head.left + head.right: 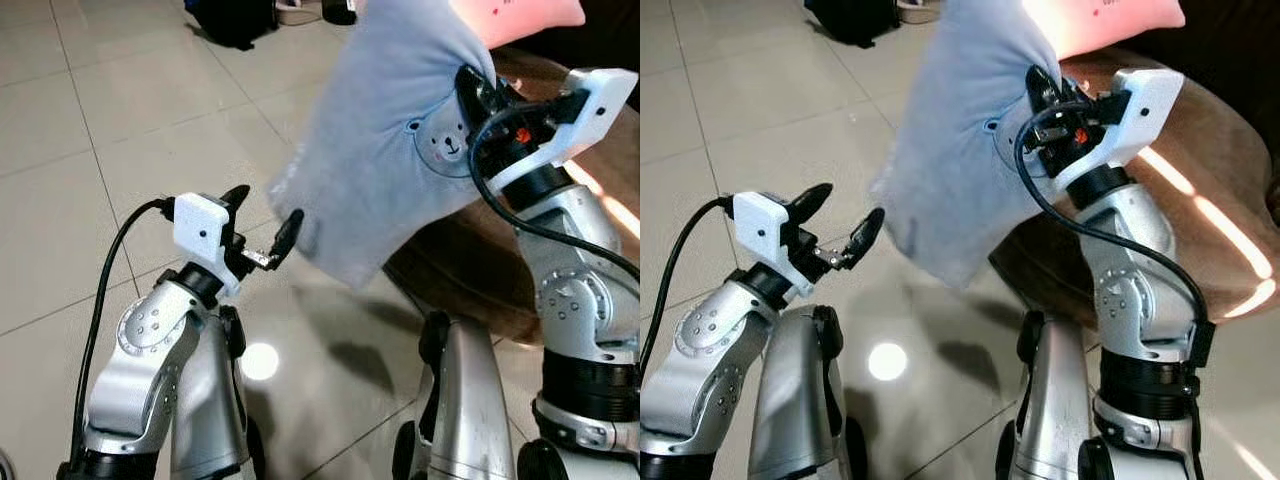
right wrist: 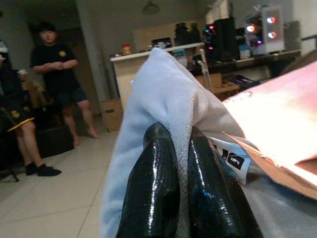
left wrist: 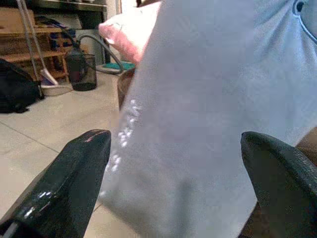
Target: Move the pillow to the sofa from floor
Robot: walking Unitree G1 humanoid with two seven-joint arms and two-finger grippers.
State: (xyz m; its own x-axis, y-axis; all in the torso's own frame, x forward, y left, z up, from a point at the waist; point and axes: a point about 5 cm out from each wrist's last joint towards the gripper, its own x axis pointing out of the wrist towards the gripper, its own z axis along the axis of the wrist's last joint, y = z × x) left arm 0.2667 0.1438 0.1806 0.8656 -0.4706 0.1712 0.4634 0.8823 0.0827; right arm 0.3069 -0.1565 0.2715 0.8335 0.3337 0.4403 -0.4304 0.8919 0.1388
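Two grippers up: right gripper pinched on grey pillow, hanging above brown sofa edge beside pink cushion; left gripper spread wide just beside pillow's lower corner. Black bag on tiled floor beyond.

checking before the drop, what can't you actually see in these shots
- The sofa seat: in the eye views the held pillow and right gripper cover it, and the frame edge cuts it off.
- Pink cushion: cut by the top edge.
- Pillow's far side: the left wrist view has cloth between the open left gripper fingers.
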